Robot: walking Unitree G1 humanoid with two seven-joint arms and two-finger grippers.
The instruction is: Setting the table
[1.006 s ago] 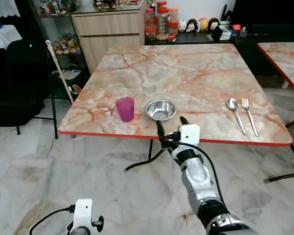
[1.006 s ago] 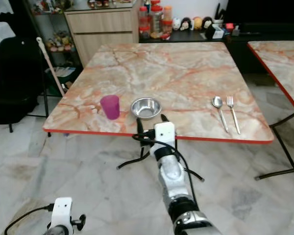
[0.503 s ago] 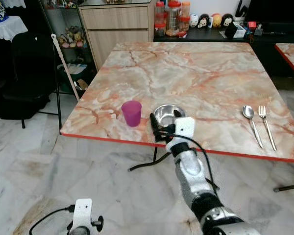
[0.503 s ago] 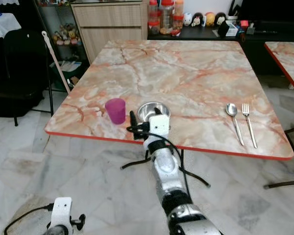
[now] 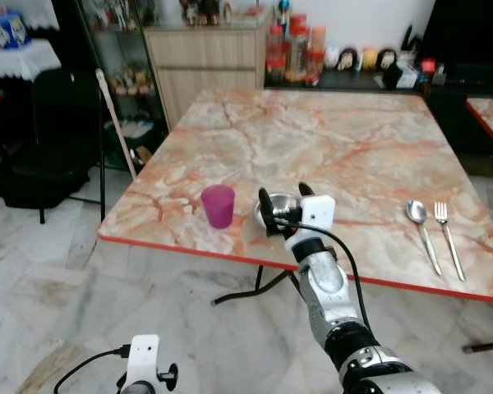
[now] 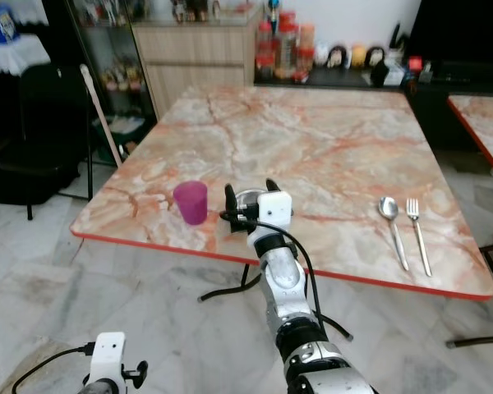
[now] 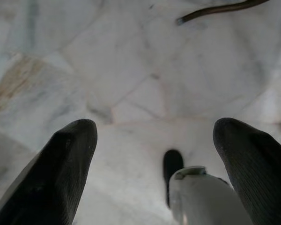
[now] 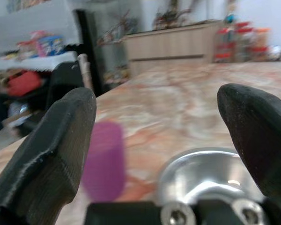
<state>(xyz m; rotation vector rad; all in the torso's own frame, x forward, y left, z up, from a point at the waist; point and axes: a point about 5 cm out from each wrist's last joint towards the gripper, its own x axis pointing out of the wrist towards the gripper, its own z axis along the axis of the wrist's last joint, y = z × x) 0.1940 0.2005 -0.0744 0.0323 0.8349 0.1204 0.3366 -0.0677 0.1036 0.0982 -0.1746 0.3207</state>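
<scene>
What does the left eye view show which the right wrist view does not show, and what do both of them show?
Left eye view alone: the spoon and fork lying side by side on the marble table, the floor, and the left gripper hanging low.

Both: a white-covered side table with a red object; the right gripper, fingers open, at the steel bowl; the purple cup beside it; the wooden cabinet behind.
</scene>
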